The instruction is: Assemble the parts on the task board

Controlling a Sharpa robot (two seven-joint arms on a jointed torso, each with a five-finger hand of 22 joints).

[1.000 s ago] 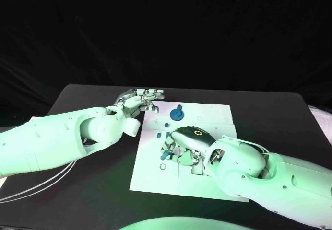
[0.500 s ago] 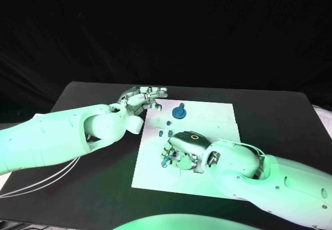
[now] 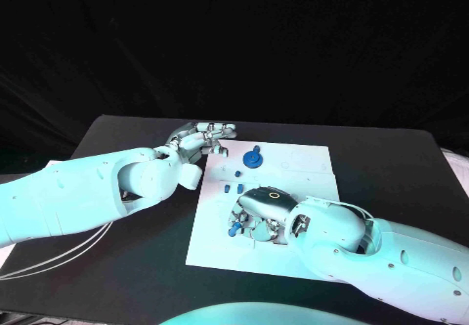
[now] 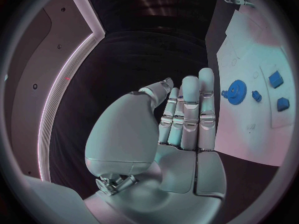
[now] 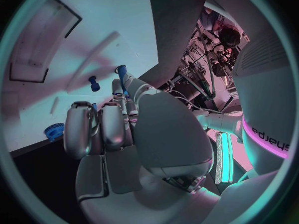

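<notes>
Hidden under my right hand

My right hand covers the middle of the task board, so I cannot tell what its fingertips touch beside the small blue part. The board's near right corner is behind the right arm. Board markings are too small to read.

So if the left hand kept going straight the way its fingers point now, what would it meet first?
Probably the far left corner of the task board. The left hand hangs open by that corner, fingers aimed across it towards the blue gear. How high it hangs over the board is unclear.
</notes>
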